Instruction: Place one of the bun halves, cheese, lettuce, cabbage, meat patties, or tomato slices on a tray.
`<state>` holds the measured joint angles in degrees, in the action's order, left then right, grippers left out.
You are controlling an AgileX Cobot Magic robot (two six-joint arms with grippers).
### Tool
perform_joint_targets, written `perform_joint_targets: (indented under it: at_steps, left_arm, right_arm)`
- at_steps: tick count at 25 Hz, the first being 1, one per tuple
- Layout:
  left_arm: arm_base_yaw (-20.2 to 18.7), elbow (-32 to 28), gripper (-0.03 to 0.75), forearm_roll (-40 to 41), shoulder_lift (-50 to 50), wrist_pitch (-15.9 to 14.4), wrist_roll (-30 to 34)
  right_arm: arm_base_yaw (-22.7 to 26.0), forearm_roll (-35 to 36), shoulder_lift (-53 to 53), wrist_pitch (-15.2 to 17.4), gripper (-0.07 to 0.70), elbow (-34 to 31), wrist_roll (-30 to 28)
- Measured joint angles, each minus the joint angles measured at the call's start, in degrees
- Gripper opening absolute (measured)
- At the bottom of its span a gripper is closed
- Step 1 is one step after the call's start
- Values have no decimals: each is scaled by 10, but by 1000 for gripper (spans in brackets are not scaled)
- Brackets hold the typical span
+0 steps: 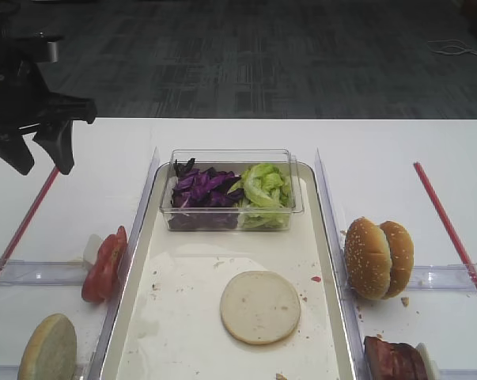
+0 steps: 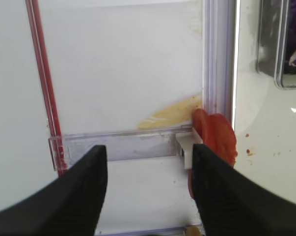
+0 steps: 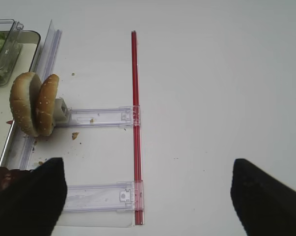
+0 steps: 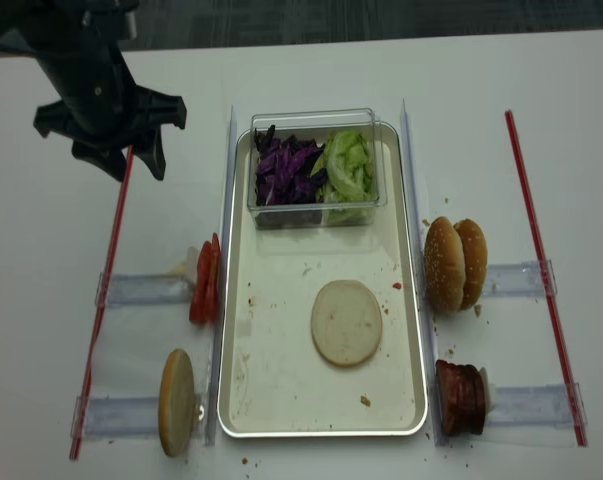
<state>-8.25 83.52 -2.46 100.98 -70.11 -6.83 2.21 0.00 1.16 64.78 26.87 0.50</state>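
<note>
A plain bun half [image 1: 260, 306] [image 4: 346, 322] lies flat, cut face up, on the silver tray [image 1: 183, 324] [image 4: 281, 360]. Another bun half [image 1: 48, 348] stands on edge at the lower left. Tomato slices [image 1: 105, 264] [image 2: 219, 137] lean by the tray's left rail. Cabbage [image 1: 202, 190] and lettuce [image 1: 263, 186] fill a clear tub. Meat patties [image 1: 395, 360] sit at the lower right. Cheese is out of view. My left gripper [image 1: 42, 162] [image 4: 136, 168] [image 2: 148, 150] hangs open and empty over the table, left of the tomato. My right gripper [image 3: 147, 164] is open wide and empty.
Two sesame-seeded bun halves [image 1: 379, 257] [image 3: 35, 103] stand right of the tray. Clear plastic rails [image 3: 98, 117] and red strips [image 3: 135, 123] [image 2: 44, 83] cross the white table on both sides. A yellowish smear [image 2: 170, 115] marks the table above the tomato.
</note>
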Motion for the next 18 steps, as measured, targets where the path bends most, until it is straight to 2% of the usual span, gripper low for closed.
perform_joint_targets:
  at_steps: [18]
  left_arm:
    - [1,-221,388,25,-240,-1,3]
  right_arm:
    - [0,0,0,0,698,0,0]
